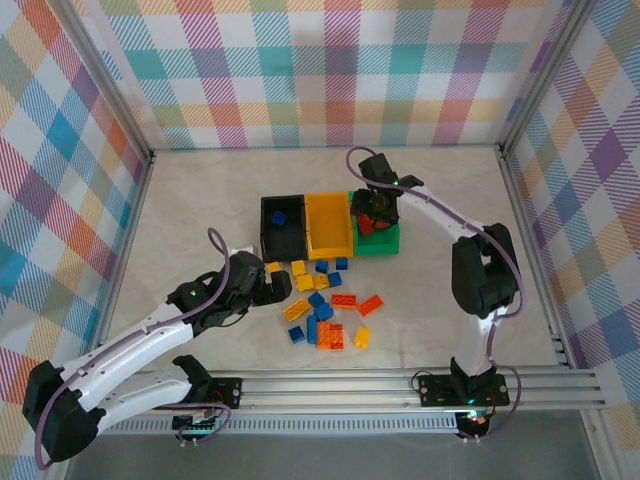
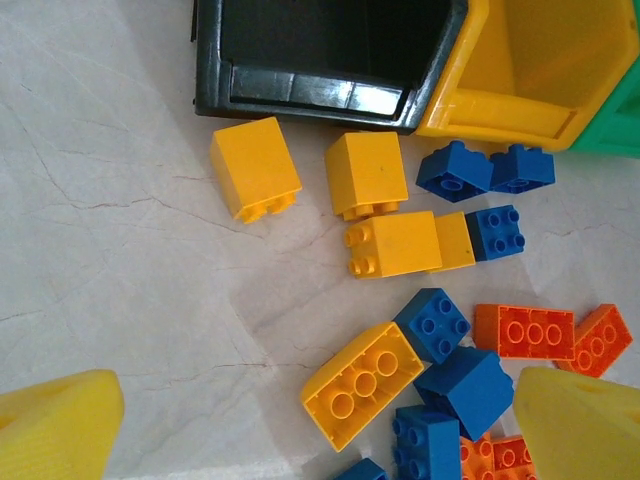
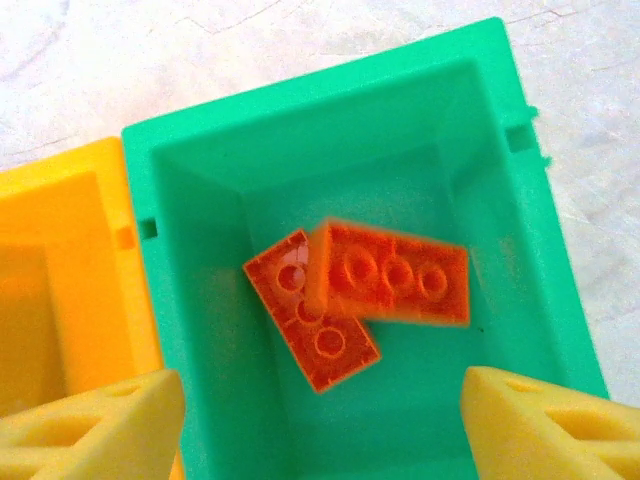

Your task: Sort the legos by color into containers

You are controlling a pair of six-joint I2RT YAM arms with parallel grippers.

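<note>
Spread wide and holding nothing, the left gripper [image 1: 268,288] is seen at the lower left of the top view, just beside the loose legos [image 1: 322,305] scattered on the table [image 1: 180,220]. Hard, light and smooth, such bricks are probably best pinched across two flat opposite sides, clear of the studs, since glossy plastic may slip. Further up, the black bin [image 1: 283,246], yellow bin [image 1: 328,225] and green bin [image 3: 200,200] are lined up side by side. Above the green one the right gripper [image 3: 320,425] is parted and empty; two orange bricks [image 3: 395,275] lie inside, one blurred.
</note>
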